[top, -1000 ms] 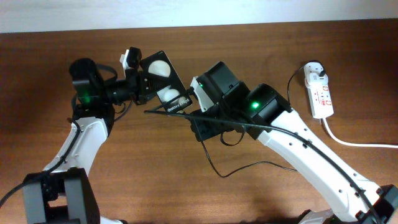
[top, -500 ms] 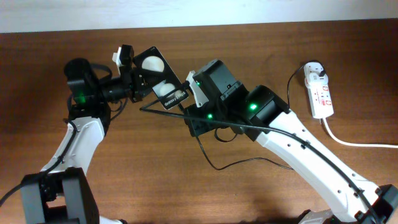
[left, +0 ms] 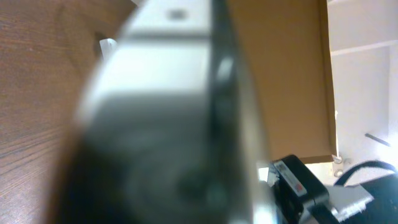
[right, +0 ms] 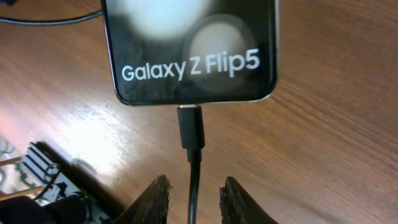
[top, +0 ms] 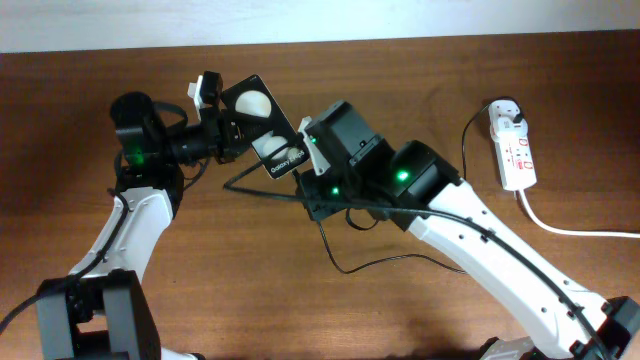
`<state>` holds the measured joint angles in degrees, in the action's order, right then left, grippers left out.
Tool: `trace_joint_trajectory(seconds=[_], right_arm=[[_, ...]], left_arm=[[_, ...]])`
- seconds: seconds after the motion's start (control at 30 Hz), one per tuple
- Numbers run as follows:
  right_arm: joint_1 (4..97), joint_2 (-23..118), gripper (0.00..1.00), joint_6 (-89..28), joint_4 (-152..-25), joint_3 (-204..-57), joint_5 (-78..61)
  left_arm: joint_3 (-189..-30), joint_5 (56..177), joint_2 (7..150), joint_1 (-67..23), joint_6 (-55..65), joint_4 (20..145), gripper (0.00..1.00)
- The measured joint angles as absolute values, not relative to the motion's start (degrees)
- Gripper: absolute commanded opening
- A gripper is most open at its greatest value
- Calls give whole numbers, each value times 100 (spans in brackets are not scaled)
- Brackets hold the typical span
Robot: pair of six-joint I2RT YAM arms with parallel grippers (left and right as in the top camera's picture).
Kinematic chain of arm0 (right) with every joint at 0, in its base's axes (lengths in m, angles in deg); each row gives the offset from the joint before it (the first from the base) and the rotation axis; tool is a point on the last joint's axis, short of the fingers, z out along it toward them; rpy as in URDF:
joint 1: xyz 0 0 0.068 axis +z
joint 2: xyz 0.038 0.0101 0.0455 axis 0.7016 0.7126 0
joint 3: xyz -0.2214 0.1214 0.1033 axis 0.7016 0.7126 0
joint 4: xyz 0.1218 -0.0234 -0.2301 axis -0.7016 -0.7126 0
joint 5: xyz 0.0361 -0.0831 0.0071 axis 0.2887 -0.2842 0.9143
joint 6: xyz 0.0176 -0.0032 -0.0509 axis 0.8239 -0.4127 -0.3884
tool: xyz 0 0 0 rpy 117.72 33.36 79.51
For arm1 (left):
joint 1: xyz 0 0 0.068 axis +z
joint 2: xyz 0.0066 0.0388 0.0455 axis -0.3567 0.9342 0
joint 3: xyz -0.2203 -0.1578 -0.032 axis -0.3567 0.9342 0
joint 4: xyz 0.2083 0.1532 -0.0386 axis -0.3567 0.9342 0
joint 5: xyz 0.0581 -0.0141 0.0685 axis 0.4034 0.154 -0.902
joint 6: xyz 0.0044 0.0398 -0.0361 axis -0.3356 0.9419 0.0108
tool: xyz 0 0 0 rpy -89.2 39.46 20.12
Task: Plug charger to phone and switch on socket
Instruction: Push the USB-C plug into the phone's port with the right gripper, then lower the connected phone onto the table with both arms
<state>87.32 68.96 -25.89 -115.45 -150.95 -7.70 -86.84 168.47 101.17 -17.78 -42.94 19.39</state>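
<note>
Phone (right: pixel 189 50) rightward; charger (right: pixel 191 127) between parted jaws

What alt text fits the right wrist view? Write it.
A black Galaxy Z Flip5 phone fills the top, the charger's connector meeting its lower edge. Its cable runs between the open pincer's fingers, over a wooden table.

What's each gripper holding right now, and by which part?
Left gripper holds the phone by its edge near the larger white circle. Right gripper holds nothing: fingers open, charger cable running between them untouched.
</note>
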Motion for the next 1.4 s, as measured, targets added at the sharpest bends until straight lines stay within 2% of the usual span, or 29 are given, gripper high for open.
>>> trace_joint_trajectory(seconds=[0.1, 0.33, 0.4, 0.47, 0.83, 0.93, 1.2, 1.3, 1.33, 1.4], right_arm=[[8780, 6896, 24, -2587, -11495, -15095, -1096], [8784, 6940, 23, -2604, -11396, -15095, -1048], [8784, 7012, 12, -2604, -11394, -15095, -1015], [8795, 7102, 5, -2644, -11383, -15095, -936], [8843, 7141, 4, -2819, -11407, -15082, -927], [8843, 7141, 13, -2862, -11418, -15060, -956], [8837, 6785, 24, -2882, -11685, -15097, -986], [8837, 6129, 32, -2882, -12220, -15099, -1030], [8837, 5886, 39, -2900, -12238, -15099, -1074], [8837, 5213, 41, -2928, -12238, -15101, -1410]], left_arm=[[-8684, 16886, 10117, -1778, -4296, 2134, 0], [-8684, 16980, 10119, -1778, -4294, 2228, 0], [-8684, 16976, 10119, -1778, -4294, 2228, 0], [-8684, 16941, 10122, -1778, -4283, 2230, 0], [-8684, 17050, 10122, -1888, -3920, 2190, 0], [-8625, 16995, 10124, -1905, -3839, 2173, 0], [-8393, 17256, 10126, -2119, -3607, 2223, 0], [-8382, 16867, 10126, -2122, -3603, 2228, 2], [-8382, 16707, 10126, -2122, -3533, 2238, 2], [-8382, 16565, 10126, -2139, -3260, 2319, 5]])
